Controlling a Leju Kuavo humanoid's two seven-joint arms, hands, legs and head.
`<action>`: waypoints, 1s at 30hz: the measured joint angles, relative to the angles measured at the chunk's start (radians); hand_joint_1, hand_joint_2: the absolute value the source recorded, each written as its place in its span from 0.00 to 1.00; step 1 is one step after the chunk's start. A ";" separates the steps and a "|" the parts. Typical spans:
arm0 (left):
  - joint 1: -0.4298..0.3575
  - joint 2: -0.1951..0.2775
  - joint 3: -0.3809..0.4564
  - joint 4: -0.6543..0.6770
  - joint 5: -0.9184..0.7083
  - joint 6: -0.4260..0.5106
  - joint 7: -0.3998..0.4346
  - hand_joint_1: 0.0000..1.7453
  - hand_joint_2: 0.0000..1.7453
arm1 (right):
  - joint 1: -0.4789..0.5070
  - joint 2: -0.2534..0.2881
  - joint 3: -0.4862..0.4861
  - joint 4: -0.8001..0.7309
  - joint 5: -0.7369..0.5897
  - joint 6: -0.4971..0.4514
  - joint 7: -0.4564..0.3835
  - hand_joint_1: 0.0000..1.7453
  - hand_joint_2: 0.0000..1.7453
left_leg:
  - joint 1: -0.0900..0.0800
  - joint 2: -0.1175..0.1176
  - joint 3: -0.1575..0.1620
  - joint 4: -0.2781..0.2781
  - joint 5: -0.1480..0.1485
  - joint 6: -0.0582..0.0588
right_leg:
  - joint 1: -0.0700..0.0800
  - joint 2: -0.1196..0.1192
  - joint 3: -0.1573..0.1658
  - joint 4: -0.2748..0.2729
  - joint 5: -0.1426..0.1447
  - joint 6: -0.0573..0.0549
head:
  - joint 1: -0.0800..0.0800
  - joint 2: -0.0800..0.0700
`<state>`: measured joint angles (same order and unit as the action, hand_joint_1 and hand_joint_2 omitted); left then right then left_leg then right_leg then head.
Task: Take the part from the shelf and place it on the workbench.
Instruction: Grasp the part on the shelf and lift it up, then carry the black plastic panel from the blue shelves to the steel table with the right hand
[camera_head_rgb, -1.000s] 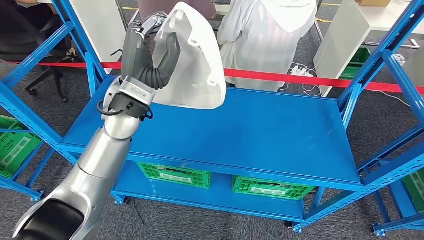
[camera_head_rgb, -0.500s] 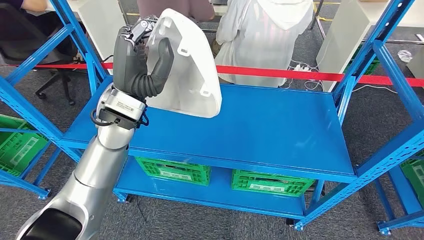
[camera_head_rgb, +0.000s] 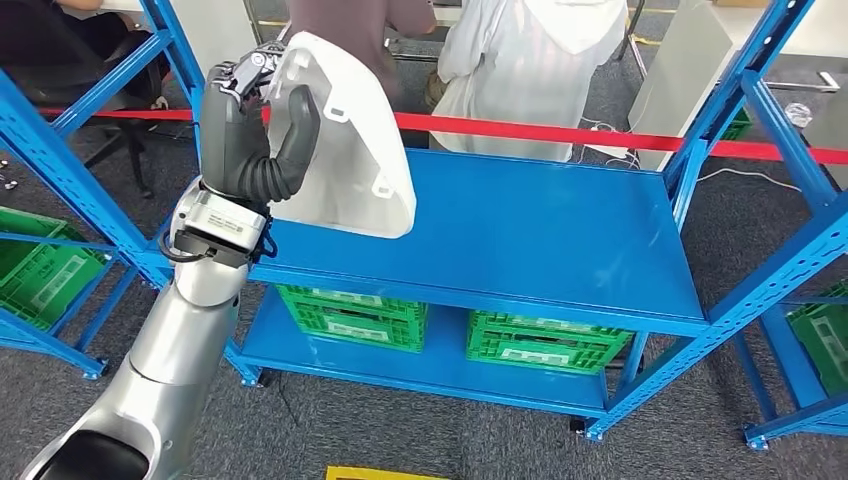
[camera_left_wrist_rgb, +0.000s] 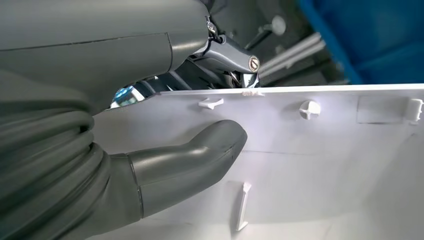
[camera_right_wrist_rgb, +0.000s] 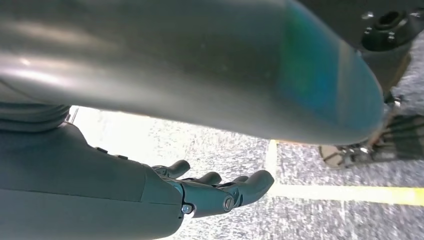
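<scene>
At the far left of the head view, green crates (camera_head_rgb: 35, 275) are sitting inside a blue rack (camera_head_rgb: 60, 160). Just right of them the left hand (camera_head_rgb: 255, 125) on its silver arm is gripping the white part (camera_head_rgb: 345, 150), a large curved plastic shell. The thick grey thumb (camera_head_rgb: 298, 125) is lying across the shell's inner face while the darker fingers (camera_head_rgb: 240, 75) are wrapping over its upper edge. The part is hanging in the air, tilted, above the left end of the blue shelf (camera_head_rgb: 530, 240), not touching its top. In the left wrist view the thumb (camera_left_wrist_rgb: 190, 160) is pressing flat against the white surface (camera_left_wrist_rgb: 325, 160), among small moulded tabs. Under the top of the blue shelf, two stacks of green bins (camera_head_rgb: 455, 325) are resting side by side on the lower level. Behind the shelf a red tape (camera_head_rgb: 600, 135) is stretching across, and two people (camera_head_rgb: 530, 60) are standing beyond it. In the right wrist view the right hand (camera_right_wrist_rgb: 210, 192) is hanging over speckled grey floor (camera_right_wrist_rgb: 310, 220) with a yellow line, its fingers loosely apart, slightly curled and holding nothing.
</scene>
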<state>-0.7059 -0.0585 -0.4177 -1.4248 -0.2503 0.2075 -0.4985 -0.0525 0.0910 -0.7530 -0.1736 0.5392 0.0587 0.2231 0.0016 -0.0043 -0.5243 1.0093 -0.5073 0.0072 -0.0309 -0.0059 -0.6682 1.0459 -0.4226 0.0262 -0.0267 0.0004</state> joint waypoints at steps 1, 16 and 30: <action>0.007 0.003 0.003 -0.006 0.000 0.003 -0.003 1.00 1.00 | 0.001 0.000 0.000 0.000 0.003 0.001 0.000 0.00 0.00 | 0.002 0.001 -0.009 -0.003 0.012 0.009 | 0.000 0.001 -0.014 0.034 -0.038 0.003 | 0.002 0.000; 0.062 0.036 0.027 -0.050 -0.001 0.011 -0.012 1.00 1.00 | -0.004 0.001 0.000 0.000 0.012 0.001 0.000 0.00 0.00 | -0.007 0.000 -0.151 0.050 0.072 -0.027 | 0.023 -0.001 0.132 -0.032 -0.082 -0.058 | 0.007 0.000; 0.084 0.053 0.048 -0.089 -0.008 0.003 -0.008 1.00 1.00 | -0.004 0.008 0.001 0.000 0.020 -0.001 0.013 0.00 0.00 | 0.003 0.001 0.025 -0.001 -0.024 -0.007 | 0.011 -0.006 -0.010 -0.021 0.045 -0.008 | 0.003 0.000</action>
<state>-0.6218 -0.0054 -0.3694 -1.5136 -0.2586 0.2106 -0.5068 -0.0564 0.0992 -0.7523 -0.1740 0.5592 0.0579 0.2358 0.0047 -0.0035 -0.4993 1.0082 -0.5315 0.0006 -0.0201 -0.0118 -0.6779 1.0247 -0.3777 0.0185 -0.0234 0.0004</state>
